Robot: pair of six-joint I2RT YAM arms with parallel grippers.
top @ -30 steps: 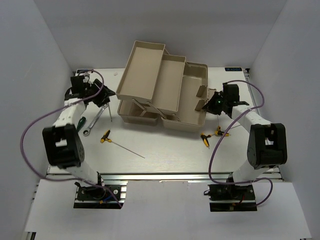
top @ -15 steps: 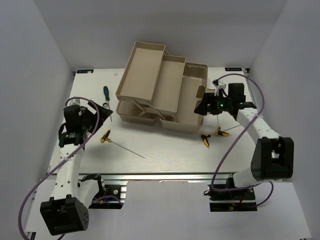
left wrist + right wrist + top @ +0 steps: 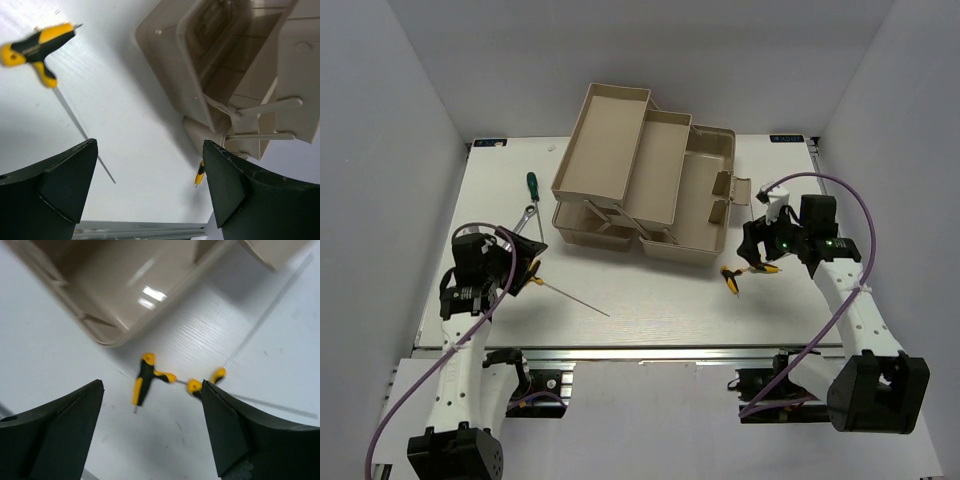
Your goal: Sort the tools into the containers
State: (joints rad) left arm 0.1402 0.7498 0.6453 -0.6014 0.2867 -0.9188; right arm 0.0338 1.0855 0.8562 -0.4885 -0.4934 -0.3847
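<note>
— Left gripper (image 3: 517, 268), right gripper (image 3: 753, 252): how do they stand?
— Both of mine are spread wide, with nothing between the fingers.
— And the toolbox (image 3: 650, 180)?
— Unfolded at the back of the table (image 3: 650, 295), beyond both.
— Tools?
— One hex key (image 3: 531, 272) lies just ahead of my left gripper. A pair of hex keys (image 3: 730, 278) lies below my right. The wrench (image 3: 526, 215) and screwdriver (image 3: 532, 184) lie left of the toolbox.

Blurry hex key (image 3: 37, 45), edge-cropped toolbox (image 3: 165, 75)

Bright, even light; soft shadows; wrist views blurred, glare on toolbox (image 3: 148, 293)
</note>
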